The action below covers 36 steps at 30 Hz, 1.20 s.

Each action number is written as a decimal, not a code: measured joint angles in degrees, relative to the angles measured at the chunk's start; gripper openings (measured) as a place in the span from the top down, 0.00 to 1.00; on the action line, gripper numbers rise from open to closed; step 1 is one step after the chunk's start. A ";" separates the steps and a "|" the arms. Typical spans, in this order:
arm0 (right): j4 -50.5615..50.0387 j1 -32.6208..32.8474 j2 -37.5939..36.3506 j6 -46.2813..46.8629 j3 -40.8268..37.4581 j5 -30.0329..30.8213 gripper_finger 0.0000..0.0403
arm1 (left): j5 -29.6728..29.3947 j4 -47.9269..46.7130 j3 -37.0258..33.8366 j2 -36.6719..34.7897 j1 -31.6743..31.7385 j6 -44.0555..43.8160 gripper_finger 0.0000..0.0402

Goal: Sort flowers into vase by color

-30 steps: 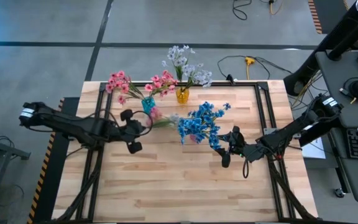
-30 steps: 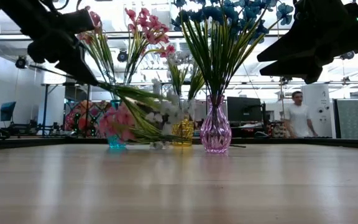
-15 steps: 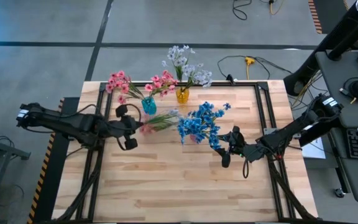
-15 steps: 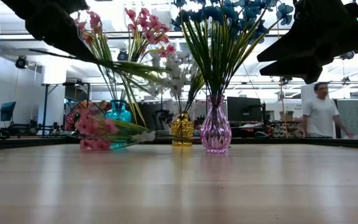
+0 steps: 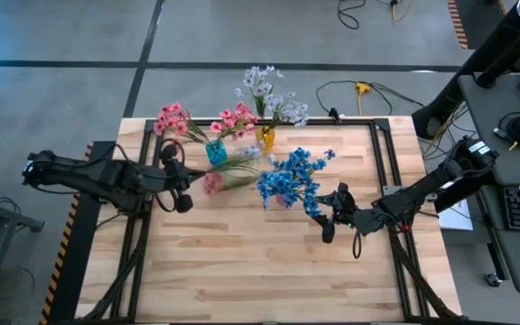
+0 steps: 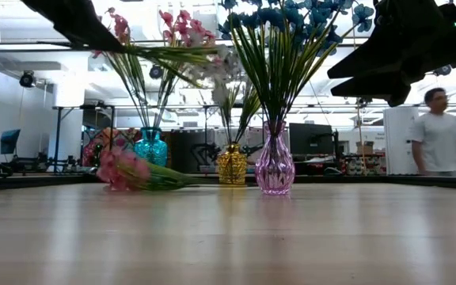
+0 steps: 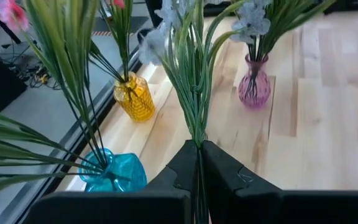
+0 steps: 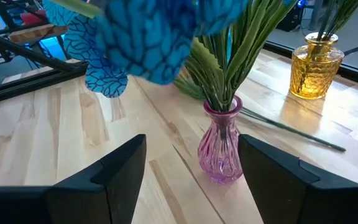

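At the table's nine-o'clock side, the left hand is clamped shut on the thin green stems of a pale white-lavender spray, which it has lifted clear of the wooden table — a moment ago the spray lay low. A pink spray stays lying by the teal glass vase. The amber glass vase, at two o'clock from the hand, looks the likely target. The right hand waits partly open and empty — beside the pink glass vase of blue flowers.
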 joint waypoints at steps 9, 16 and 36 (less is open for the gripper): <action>-0.01 0.01 0.00 -0.01 0.00 -0.02 0.40 | 0.04 -0.78 0.81 -0.67 -0.04 -0.59 1.00; -0.08 0.01 0.00 -0.01 0.00 -0.01 0.38 | 0.93 -0.57 0.81 -2.52 -2.79 -1.93 1.00; -9.19 0.01 -0.02 9.09 0.02 -8.81 0.41 | -13.55 10.98 -2.34 -4.91 -20.35 -1.21 1.00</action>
